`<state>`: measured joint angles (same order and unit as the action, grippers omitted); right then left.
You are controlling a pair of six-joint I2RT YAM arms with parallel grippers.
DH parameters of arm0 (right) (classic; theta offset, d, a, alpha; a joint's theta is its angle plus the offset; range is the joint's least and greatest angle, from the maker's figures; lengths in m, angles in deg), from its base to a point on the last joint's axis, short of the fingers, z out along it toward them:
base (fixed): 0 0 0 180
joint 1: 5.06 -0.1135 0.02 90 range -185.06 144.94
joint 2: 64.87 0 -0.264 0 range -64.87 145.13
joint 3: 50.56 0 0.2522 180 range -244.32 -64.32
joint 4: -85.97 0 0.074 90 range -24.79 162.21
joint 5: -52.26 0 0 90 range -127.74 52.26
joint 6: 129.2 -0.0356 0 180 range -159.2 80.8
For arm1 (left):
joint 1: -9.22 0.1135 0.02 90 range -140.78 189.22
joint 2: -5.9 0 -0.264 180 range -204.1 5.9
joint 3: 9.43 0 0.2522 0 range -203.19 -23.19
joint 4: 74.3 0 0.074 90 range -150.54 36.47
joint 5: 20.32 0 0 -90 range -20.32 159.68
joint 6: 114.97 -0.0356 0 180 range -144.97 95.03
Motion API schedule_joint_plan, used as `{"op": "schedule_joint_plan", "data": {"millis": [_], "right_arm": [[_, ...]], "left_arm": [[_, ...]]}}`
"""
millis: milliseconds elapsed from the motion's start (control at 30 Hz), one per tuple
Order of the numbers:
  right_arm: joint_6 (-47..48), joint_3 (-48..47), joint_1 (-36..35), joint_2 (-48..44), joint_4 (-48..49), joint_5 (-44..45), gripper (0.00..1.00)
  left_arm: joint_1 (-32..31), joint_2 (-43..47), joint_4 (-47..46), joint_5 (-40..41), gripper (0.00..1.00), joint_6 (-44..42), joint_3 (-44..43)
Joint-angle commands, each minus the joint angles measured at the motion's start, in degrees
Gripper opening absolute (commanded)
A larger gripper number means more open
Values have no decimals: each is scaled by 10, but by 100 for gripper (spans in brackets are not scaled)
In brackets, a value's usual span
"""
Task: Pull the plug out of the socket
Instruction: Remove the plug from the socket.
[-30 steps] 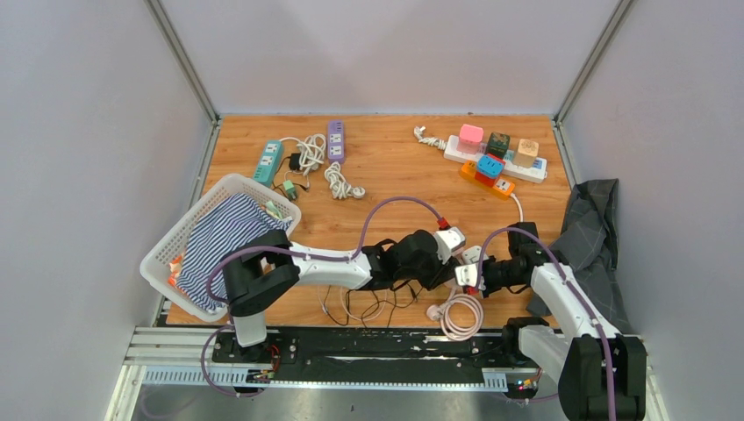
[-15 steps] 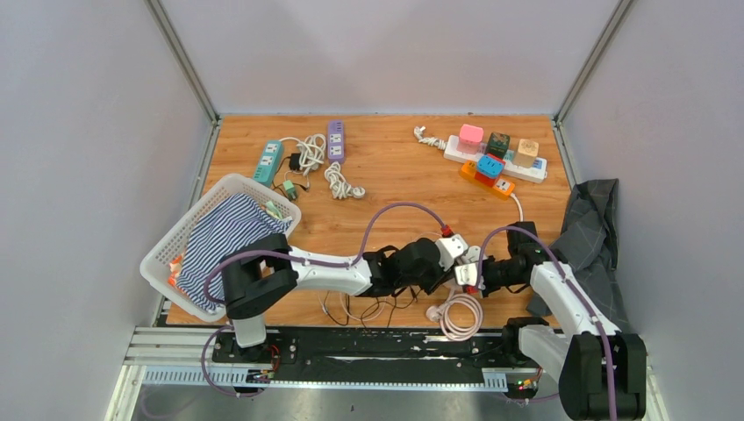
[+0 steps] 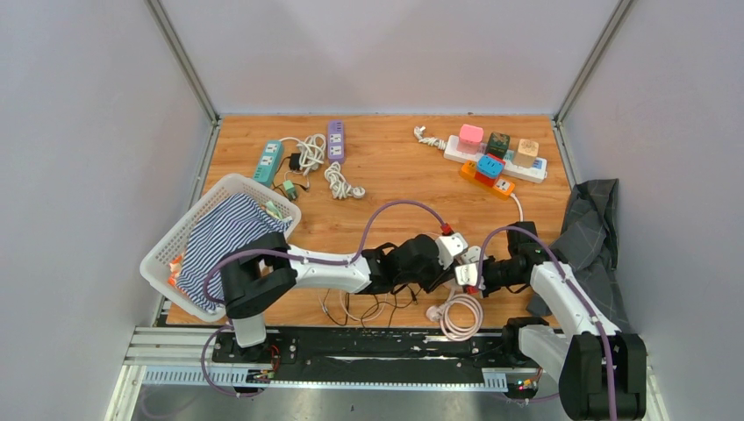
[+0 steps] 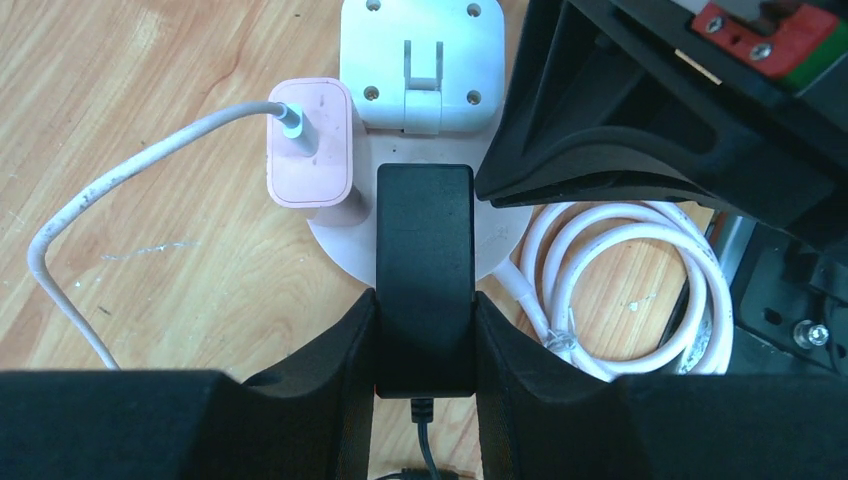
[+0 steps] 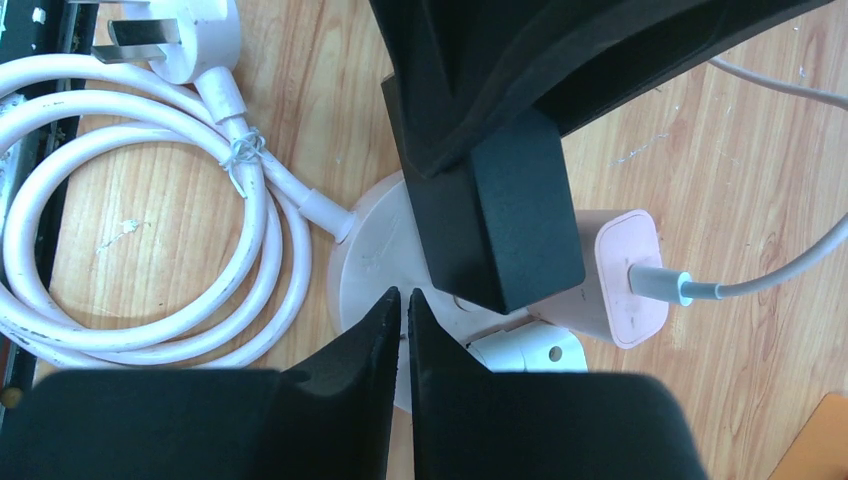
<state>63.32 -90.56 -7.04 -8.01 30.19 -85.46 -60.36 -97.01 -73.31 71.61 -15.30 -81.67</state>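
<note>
Near the front edge of the surface (image 3: 386, 175), the left end effector (image 4: 423, 320) grasps the black plug (image 4: 423, 230), which sits in the round socket (image 4: 340, 250). The right end effector (image 5: 404, 310) is clenched at the socket's rim. The next move probably needs a straight pull while the socket is held down.

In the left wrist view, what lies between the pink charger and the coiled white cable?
The black plug, held in the left gripper, stands between them on the round socket. The left wrist view shows it.
</note>
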Motion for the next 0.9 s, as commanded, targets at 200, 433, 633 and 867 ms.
{"op": "schedule_joint_plan", "data": {"millis": [200, 433, 633, 867], "right_arm": [[-15, 17, -7, 18, -38, 77, 10], [-16, 16, -7, 16, -38, 76, 10], [-17, 15, -9, 18, -38, 76, 10], [-20, 14, -9, 17, -39, 74, 12]], "left_arm": [[-8, 14, -48, -93, 0, 35, -24], [-33, 47, -47, 22, 0, -79, 5], [-9, 35, -48, -65, 0, 20, 0], [-8, 45, -53, -104, 0, 15, -4]]}}
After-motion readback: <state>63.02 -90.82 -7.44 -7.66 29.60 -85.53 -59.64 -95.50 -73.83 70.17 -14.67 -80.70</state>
